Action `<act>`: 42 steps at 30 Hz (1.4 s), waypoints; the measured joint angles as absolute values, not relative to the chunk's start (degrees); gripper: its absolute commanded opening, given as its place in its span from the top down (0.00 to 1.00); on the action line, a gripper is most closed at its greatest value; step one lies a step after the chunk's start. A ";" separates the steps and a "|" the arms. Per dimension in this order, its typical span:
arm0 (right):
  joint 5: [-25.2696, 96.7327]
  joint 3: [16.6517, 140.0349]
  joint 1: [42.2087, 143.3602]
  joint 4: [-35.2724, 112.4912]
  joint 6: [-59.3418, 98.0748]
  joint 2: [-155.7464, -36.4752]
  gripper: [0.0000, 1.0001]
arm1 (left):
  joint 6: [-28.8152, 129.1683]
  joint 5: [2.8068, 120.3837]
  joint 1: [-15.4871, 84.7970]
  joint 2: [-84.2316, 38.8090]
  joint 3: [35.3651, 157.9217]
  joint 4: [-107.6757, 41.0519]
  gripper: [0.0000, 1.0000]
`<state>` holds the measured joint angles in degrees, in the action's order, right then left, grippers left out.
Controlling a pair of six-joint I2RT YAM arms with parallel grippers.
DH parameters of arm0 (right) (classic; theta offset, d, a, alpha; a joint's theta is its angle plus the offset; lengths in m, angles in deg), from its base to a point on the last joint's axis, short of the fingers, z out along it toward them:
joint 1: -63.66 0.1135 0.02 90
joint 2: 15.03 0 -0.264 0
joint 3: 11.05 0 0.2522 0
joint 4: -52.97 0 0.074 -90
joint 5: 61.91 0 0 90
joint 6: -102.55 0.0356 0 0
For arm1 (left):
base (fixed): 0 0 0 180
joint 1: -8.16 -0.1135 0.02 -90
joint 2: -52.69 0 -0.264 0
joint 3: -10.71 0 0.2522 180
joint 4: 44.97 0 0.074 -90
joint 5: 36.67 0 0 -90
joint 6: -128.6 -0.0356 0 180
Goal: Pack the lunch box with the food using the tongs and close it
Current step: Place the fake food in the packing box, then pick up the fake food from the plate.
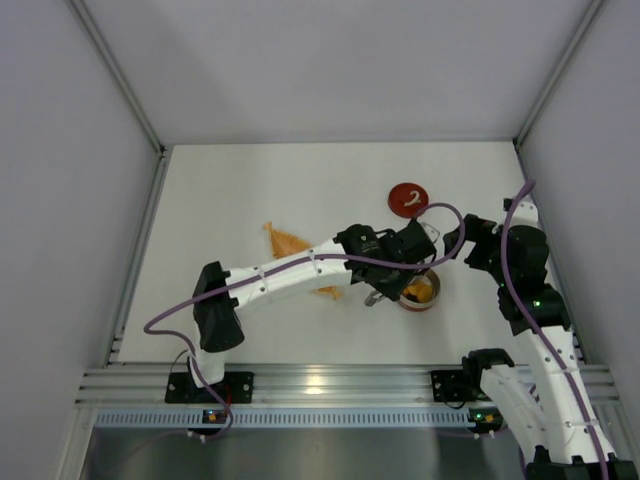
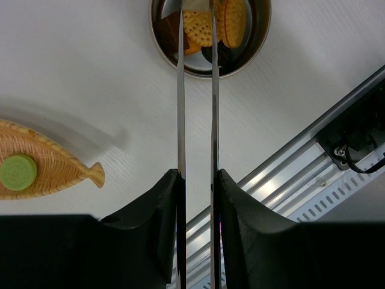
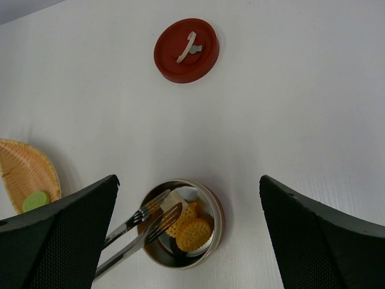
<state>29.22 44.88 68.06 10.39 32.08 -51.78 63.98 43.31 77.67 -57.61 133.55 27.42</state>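
Observation:
The lunch box (image 1: 420,292) is a small steel tin (image 3: 219,221) standing open on the white table, with round yellow biscuits (image 3: 194,233), a white piece and a brown piece of food inside. Its red lid (image 1: 408,198) lies flat farther back (image 3: 186,50). My left gripper (image 2: 197,180) is shut on the tongs (image 2: 180,120). Their two slim arms reach into the tin (image 2: 263,36), tips slightly apart over the food (image 2: 198,27). In the right wrist view the tongs (image 3: 135,232) enter from the lower left. My right gripper (image 3: 188,180) hangs open to the right of the tin, holding nothing.
An orange leaf-shaped dish (image 1: 290,245) sits left of the tin, partly under my left arm, with one green round piece (image 2: 18,173) on it. The aluminium rail (image 2: 337,174) runs along the table's near edge. Grey walls close in both sides.

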 measured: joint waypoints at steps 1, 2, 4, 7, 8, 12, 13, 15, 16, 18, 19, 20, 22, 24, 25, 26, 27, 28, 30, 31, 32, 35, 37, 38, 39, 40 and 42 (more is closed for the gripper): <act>29.22 44.88 68.06 10.39 32.06 -51.78 0.01 | 63.96 43.33 77.67 -57.87 133.55 27.44 0.66; 29.22 44.88 68.06 10.39 32.06 -51.78 0.01 | 63.96 43.33 77.67 -58.11 133.57 27.44 0.65; 29.24 44.88 68.08 10.39 32.06 -51.78 0.00 | 63.94 43.31 77.67 -58.39 133.64 27.44 0.63; 29.22 44.88 68.06 10.39 32.06 -51.78 0.01 | 63.92 43.29 77.56 -58.48 133.68 27.44 0.61; 29.22 44.88 68.06 10.39 32.06 -51.78 0.01 | 63.92 43.29 77.56 -58.48 133.86 27.44 0.61; 29.24 44.88 68.08 10.39 32.06 -51.78 0.01 | 63.90 43.25 77.39 -58.48 134.08 27.31 0.58; 29.24 44.88 68.08 10.39 32.06 -51.78 0.00 | 63.87 43.25 77.32 -58.48 134.10 27.31 0.56; 29.24 44.88 68.06 10.39 32.06 -51.78 0.00 | 63.85 43.25 77.23 -58.48 134.10 27.31 0.56; 29.24 44.88 68.06 10.39 32.06 -51.78 0.01 | 63.81 43.25 77.21 -58.48 134.10 27.31 0.55; 29.24 44.88 68.08 10.39 32.04 -51.78 0.00 | 63.74 43.25 77.19 -58.48 134.10 27.31 0.55; 29.24 44.88 68.06 10.39 32.04 -51.78 0.01 | 63.72 43.25 77.19 -58.48 134.14 27.31 0.55; 29.24 44.88 68.06 10.39 32.04 -51.78 0.01 | 63.72 43.25 77.19 -58.48 134.21 27.31 0.55; 29.24 44.88 68.06 10.39 32.04 -51.78 0.00 | 63.70 43.18 77.19 -58.48 134.43 27.34 0.55; 29.24 44.88 68.06 10.39 32.04 -51.80 0.01 | 63.68 42.96 77.17 -58.48 134.80 27.38 0.55; 29.24 44.88 68.06 10.39 32.04 -51.80 0.00 | 63.68 42.79 77.17 -58.48 135.06 27.42 0.55; 29.24 44.88 68.06 10.39 32.04 -51.83 0.01 | 63.68 42.35 77.17 -58.46 135.26 27.42 0.55; 29.24 44.88 68.06 10.39 32.04 -51.85 0.00 | 63.68 41.89 77.17 -58.39 135.37 27.44 0.55; 29.24 44.88 68.06 10.39 32.04 -51.89 0.01 | 63.68 41.43 77.15 -58.26 135.37 27.53 0.55; 29.24 44.88 68.06 10.39 32.04 -51.89 0.01 | 63.72 40.25 77.06 -57.67 135.30 28.06 0.55; 29.24 44.88 68.06 10.39 32.04 -51.89 0.01 | 63.77 39.68 76.97 -56.95 134.82 28.08 0.55; 29.26 44.88 68.06 10.39 32.04 -51.89 0.00 | 63.87 39.14 76.84 -55.97 134.21 28.32 0.55; 29.30 44.88 68.06 10.39 32.04 -51.89 0.01 | 64.66 37.17 75.97 -50.50 130.69 29.59 0.54; 29.43 44.88 68.06 10.39 32.04 -51.89 0.00 | 65.62 36.08 74.79 -45.37 127.21 30.44 0.55; 29.52 44.88 68.06 10.39 32.04 -51.89 0.00 | 66.04 35.60 74.11 -42.90 125.49 31.01 0.55; 29.63 44.88 68.06 10.41 32.04 -51.89 0.00 | 66.52 35.20 73.30 -40.01 123.30 31.20 0.55; 29.68 44.88 68.06 10.41 32.04 -51.89 0.00 | 67.13 34.81 72.23 -36.89 120.87 31.86 0.55; 29.78 44.88 68.08 10.41 32.04 -51.91 0.01 | 67.92 34.09 70.68 -32.30 117.44 33.63 0.54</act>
